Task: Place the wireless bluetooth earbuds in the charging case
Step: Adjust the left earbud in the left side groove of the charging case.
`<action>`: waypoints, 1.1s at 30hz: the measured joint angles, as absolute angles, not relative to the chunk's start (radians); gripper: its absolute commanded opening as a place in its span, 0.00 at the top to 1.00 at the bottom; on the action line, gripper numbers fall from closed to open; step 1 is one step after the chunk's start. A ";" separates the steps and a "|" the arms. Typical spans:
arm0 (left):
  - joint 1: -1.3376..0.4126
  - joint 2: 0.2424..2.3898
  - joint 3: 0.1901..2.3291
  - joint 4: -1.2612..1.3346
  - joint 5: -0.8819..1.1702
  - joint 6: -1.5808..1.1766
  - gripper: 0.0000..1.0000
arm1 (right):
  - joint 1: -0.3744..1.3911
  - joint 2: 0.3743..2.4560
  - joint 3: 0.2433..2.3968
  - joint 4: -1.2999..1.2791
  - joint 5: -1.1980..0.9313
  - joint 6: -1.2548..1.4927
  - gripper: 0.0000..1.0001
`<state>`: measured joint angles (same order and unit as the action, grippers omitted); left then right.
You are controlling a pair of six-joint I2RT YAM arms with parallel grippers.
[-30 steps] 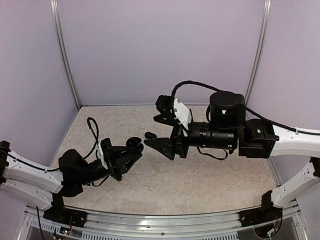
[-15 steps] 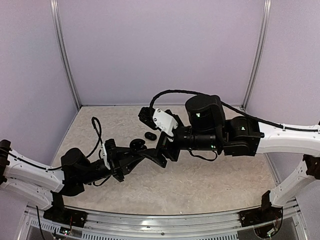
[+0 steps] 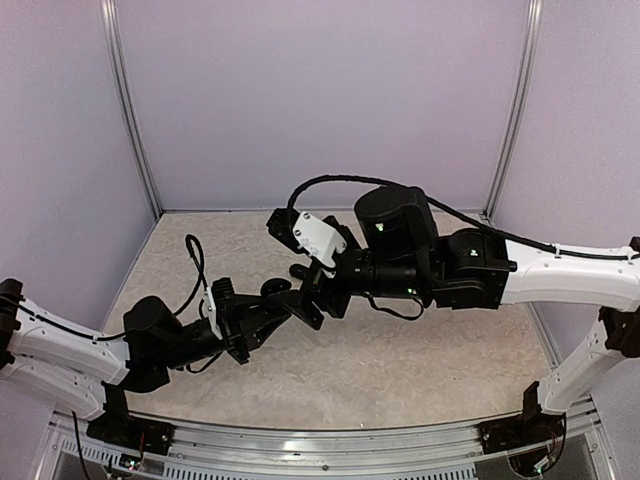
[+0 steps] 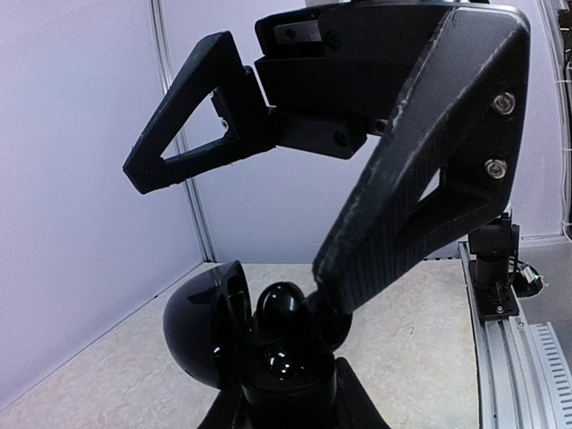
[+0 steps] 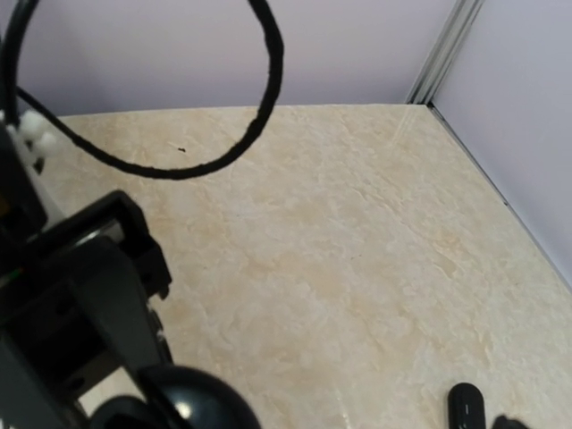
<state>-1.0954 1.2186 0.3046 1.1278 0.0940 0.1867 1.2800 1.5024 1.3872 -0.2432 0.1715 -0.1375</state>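
My left gripper (image 3: 268, 297) is shut on the base of the charging case (image 3: 272, 289) and holds it above the table with the lid open. In the left wrist view the lid (image 4: 198, 329) stands open to the left, and one glossy black earbud (image 4: 282, 307) sits in the case between my left fingers (image 4: 353, 407). My right gripper (image 3: 303, 301) is open. One of its fingers (image 4: 420, 179) reaches down so its tip touches the case beside that bud, and the other is spread away at the upper left. A second earbud (image 3: 300, 271) lies on the table behind the case; it also shows in the right wrist view (image 5: 466, 407).
The left arm's black cable (image 3: 330, 183) loops above its wrist and crosses the right wrist view (image 5: 228, 152). Purple walls enclose the beige table (image 3: 400, 350) at the back and both sides. A metal rail (image 4: 500, 295) runs along the near edge.
The right arm has swung left and down, bringing its gripper from right of the case onto it. The left gripper with the case has shifted slightly right.
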 measured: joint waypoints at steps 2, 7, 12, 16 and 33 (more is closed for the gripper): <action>-1.095 1.219 0.305 1.127 0.093 0.187 0.93 | 1.280 1.511 1.395 -0.244 0.176 -0.133 0.01; -1.096 1.221 0.314 1.119 0.088 0.187 0.93 | 1.280 1.536 1.414 -0.252 0.190 -0.118 0.00; -1.097 1.223 0.315 1.119 0.080 0.188 0.93 | 1.280 1.552 1.430 -0.266 0.204 -0.106 0.01; -1.102 1.228 0.315 1.118 0.074 0.191 0.93 | 1.280 1.556 1.431 -0.271 0.206 -0.097 0.01; -1.103 1.233 0.323 1.113 0.050 0.200 0.93 | 1.195 1.573 1.430 -0.249 -0.004 -0.025 0.00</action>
